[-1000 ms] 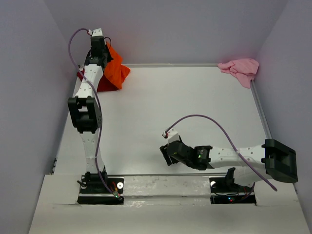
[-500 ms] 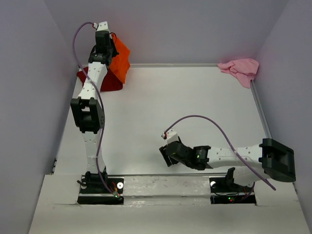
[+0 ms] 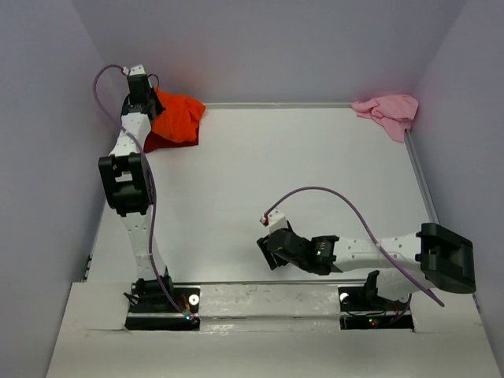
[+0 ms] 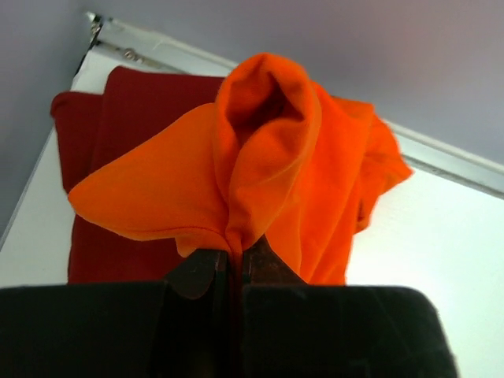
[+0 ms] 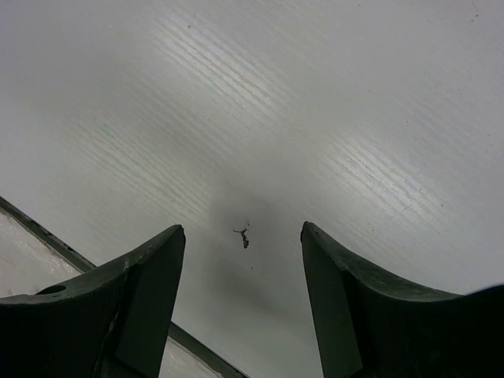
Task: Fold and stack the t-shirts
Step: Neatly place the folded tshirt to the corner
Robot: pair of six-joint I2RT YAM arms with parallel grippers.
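The bright orange t-shirt hangs bunched at the table's far left corner, over the dark red t-shirt lying flat there. My left gripper is shut on a fold of the orange shirt; in the left wrist view the dark red shirt shows behind it. The pale pink t-shirt lies crumpled at the far right corner. My right gripper is open and empty just above the bare table near the front; its view shows only table.
Grey walls close in the white table on the left, back and right. A metal rail runs along the table's right and far edges. A small dark speck lies on the table between my right fingers.
My left gripper has swung left and down with the orange shirt, so the shirt now drapes over the dark red one. The right arm has barely moved.
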